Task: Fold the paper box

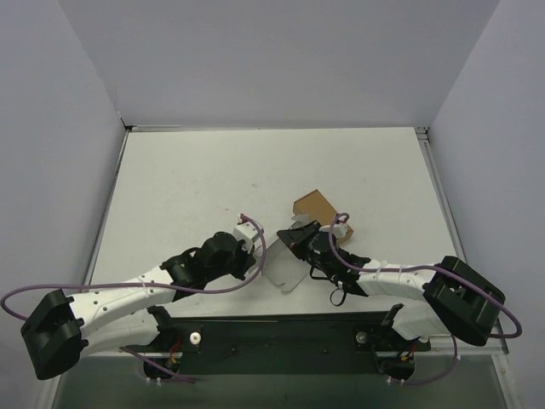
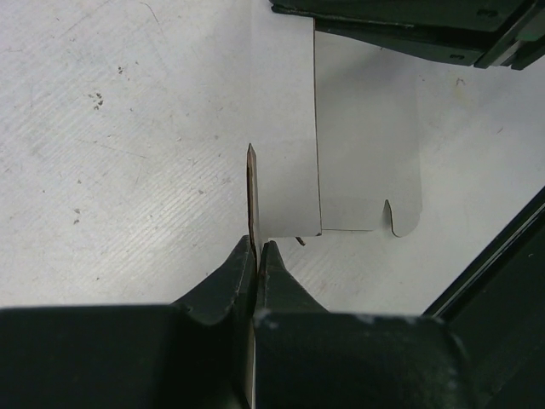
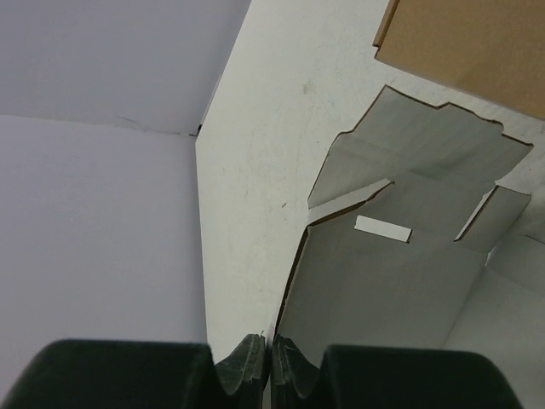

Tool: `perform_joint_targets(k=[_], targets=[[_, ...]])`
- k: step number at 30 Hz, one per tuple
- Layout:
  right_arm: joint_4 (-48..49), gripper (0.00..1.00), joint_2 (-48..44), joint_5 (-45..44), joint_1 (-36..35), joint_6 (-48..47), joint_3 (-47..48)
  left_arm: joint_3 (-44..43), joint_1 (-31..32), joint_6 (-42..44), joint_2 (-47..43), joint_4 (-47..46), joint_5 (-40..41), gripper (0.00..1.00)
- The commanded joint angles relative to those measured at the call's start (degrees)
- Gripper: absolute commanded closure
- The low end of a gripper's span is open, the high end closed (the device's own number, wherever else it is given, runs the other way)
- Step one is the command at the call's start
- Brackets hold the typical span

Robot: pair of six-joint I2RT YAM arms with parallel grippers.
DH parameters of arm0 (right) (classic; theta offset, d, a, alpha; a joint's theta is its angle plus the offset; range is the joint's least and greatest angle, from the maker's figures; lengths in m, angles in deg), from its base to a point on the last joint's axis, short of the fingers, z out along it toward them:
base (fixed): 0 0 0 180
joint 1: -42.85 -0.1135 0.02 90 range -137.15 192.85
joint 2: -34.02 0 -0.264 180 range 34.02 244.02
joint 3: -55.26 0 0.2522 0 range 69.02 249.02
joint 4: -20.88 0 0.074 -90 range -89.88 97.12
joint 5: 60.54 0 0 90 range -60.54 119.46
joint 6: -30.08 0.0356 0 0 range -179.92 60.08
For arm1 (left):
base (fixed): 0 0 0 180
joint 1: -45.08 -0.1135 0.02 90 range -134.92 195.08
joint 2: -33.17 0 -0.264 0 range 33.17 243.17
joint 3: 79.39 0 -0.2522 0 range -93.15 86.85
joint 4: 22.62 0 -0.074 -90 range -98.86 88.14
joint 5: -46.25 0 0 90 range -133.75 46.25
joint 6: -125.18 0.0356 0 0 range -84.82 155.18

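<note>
The paper box (image 1: 286, 278) is a white-grey card blank held up between both arms near the table's front middle. In the left wrist view its panels (image 2: 366, 153) spread flat ahead, and one flap stands edge-on, pinched in my left gripper (image 2: 258, 247), which is shut on it. In the right wrist view the blank (image 3: 392, 290) rises with notched tabs at the far end, and my right gripper (image 3: 272, 342) is shut on its near edge. From above, the left gripper (image 1: 254, 256) and right gripper (image 1: 295, 239) sit close together over the sheet.
A small closed brown cardboard box (image 1: 317, 207) lies just behind the right gripper and shows at the top of the right wrist view (image 3: 468, 43). White walls enclose the table (image 1: 213, 179) on three sides. Purple cables loop off both arms.
</note>
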Motion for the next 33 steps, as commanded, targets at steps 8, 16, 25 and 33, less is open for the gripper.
perform_joint_targets(k=[8, 16, 25, 33], targets=[[-0.20, 0.88, 0.83, -2.23, 0.03, -10.65, -0.75, -3.26, -0.34, 2.99, 1.39, -0.56, -2.59, 1.00], [-9.85, 0.43, -6.89, -1.00, -2.78, -19.26, 2.32, -4.76, -0.25, 1.15, 3.42, 1.47, -3.12, 1.00], [-14.81, 0.41, -12.09, -5.22, -10.86, -21.91, 3.82, -5.55, -0.25, 0.00, 3.94, 3.41, -2.94, 1.00], [-10.23, 0.39, -6.74, -5.92, -12.10, -19.28, 6.71, -5.56, -0.25, -0.35, 3.86, 3.23, -3.12, 1.00]])
